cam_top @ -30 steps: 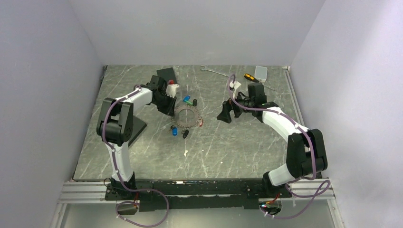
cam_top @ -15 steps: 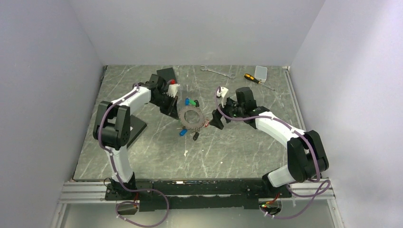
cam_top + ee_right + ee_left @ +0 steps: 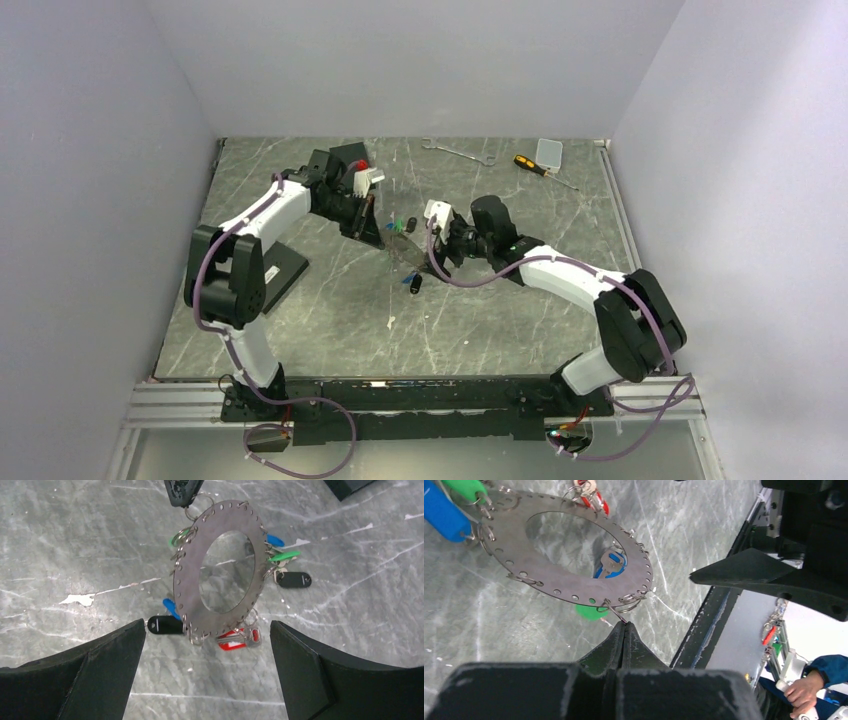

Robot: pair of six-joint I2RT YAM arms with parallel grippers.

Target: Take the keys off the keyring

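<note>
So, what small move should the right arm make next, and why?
Probably ease the right gripper forward to the red-tagged keys: its jaws stand open, and the shut left gripper holds the keyring up by its rim.

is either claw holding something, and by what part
Left claw pinches the keyring at its rim, by a small wire loop; right claw is open, empty.

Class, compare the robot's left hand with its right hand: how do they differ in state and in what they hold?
The left hand is shut; the right hand is wide open. The left hand pinches the keyring by a small wire loop at its rim; the right hand holds nothing and touches nothing. Both are black and point at the keyring.
</note>
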